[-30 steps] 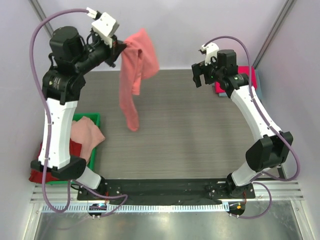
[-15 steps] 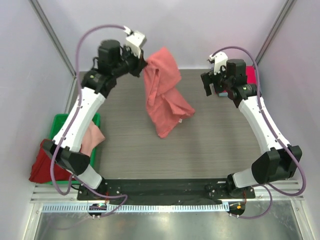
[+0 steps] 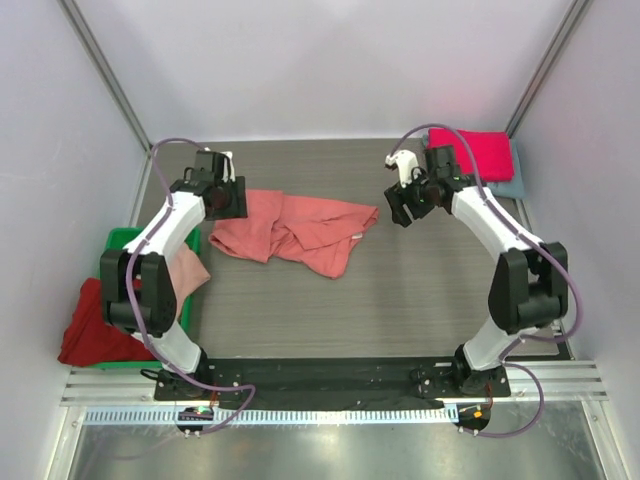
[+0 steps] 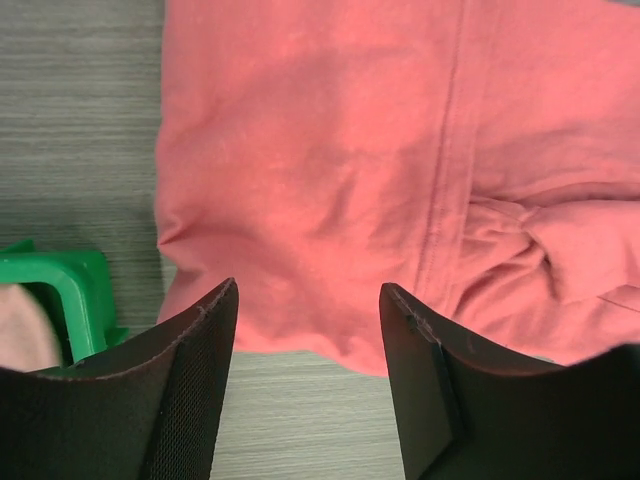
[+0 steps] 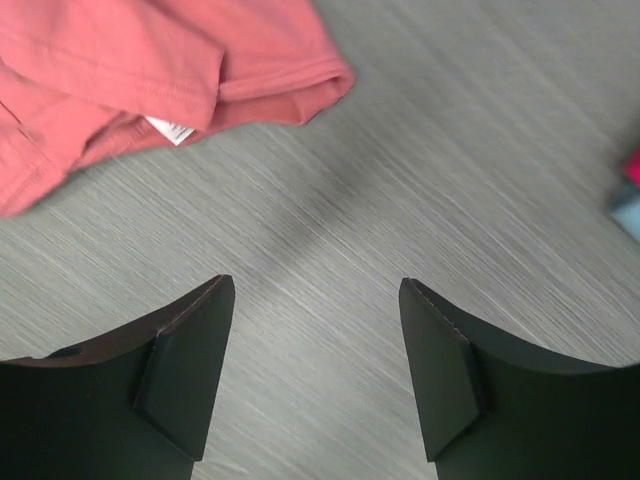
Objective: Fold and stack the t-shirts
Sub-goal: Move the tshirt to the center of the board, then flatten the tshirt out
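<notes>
Change of state and inventory, read from the arm bases outward. A second ago we saw the salmon-coral t-shirt (image 3: pixel 300 230) hanging in the air from the closed left end effector (image 3: pixel 227 198). It now lies released on the surface (image 3: pixel 400 300), mid-field, spread crosswise but rumpled, with a fold doubled over along its near edge. The left jaws have parted and stand wide above the garment's left margin with nothing between them. The right end effector (image 3: pixel 404 208), which was fully spread, has narrowed somewhat but remains open and empty. It is poised over bare surface just beside the shirt's right edge, where the white neck label (image 5: pixel 168 129) shows. We judge that the lay-down step is complete, that flattening and folding have not begun, and that both arms are placed to take opposite sides of the cloth. By count there are two arms and two end effectors, both open, and five t-shirts in all. Nearest, at the left, is one dark red t-shirt (image 3: pixel 85 335) slumped over the left rim of the one green bin (image 3: pixel 122 240), and one pale pink t-shirt (image 3: pixel 188 272) spills over the bin's rim. At centre lies the salmon-coral one. Farthest, in the right rear corner, is one folded magenta t-shirt (image 3: pixel 480 152) resting on one grey-blue t-shirt (image 3: pixel 512 187). We judge that these two make the stack so far, with three shirts left to fold.
</notes>
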`<state>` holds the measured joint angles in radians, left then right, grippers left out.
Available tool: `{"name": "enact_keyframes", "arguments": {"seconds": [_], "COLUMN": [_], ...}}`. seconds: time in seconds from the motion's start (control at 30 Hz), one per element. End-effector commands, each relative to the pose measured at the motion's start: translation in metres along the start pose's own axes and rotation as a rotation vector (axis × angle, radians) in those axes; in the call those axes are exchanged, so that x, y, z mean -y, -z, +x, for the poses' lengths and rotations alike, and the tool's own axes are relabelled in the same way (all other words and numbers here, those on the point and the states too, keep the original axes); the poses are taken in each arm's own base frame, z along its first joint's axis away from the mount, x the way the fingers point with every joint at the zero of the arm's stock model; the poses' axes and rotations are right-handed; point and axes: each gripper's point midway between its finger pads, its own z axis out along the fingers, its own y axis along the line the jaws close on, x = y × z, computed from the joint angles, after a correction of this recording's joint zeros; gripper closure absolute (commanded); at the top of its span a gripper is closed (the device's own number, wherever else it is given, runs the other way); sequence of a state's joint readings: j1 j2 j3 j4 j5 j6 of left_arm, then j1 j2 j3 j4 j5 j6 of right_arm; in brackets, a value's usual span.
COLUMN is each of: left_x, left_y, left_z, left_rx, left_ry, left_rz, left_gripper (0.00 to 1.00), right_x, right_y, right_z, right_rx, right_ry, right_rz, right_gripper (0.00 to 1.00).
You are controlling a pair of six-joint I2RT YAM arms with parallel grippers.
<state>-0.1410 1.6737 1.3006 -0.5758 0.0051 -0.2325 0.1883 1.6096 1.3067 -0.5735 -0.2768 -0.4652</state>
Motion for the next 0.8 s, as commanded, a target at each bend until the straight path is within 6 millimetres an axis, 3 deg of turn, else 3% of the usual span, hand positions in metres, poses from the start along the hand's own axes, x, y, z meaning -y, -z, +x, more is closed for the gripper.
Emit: {"name": "enact_keyframes", "arguments": {"seconds": [0.0,0.17,0.3,0.4,0.5,0.53,0.77], "left_x": [0.005,0.007,0.007,0.007,0.006,0.006,0.004], "left_y": [0.033,0.037,0.04,0.042,0.043,0.042,0.034], "left_z": [-0.035,-0.039,-0.04,-0.041,-0.041,-0.04,-0.039], "left_rx": [0.151,0.166,0.17,0.175,0.177,0.174,0.167], "left_ry": [-0.017,-0.038,-0.057,-0.067,-0.072,-0.076,-0.077], "left_rz": [0.005,0.016,0.021,0.021,0.016,0.014,0.008], "left_gripper": [0.4,0.39,0.38,0.38,0.37,0.37,0.36], "right_x": [-0.007,-0.014,-0.022,-0.018,-0.012,-0.013,-0.006], "right_y": [-0.022,-0.053,-0.072,-0.082,-0.097,-0.104,-0.126], "right_z": [-0.017,-0.034,-0.036,-0.044,-0.043,-0.034,-0.034], "right_rx": [0.056,0.125,0.165,0.193,0.166,0.135,0.111], "right_ry": [0.1,0.471,0.661,0.763,0.785,0.802,0.824], "right_rz": [-0.085,-0.104,-0.127,-0.11,-0.112,-0.138,-0.157], "right_gripper": [0.29,0.33,0.36,0.39,0.42,0.43,0.52]}}
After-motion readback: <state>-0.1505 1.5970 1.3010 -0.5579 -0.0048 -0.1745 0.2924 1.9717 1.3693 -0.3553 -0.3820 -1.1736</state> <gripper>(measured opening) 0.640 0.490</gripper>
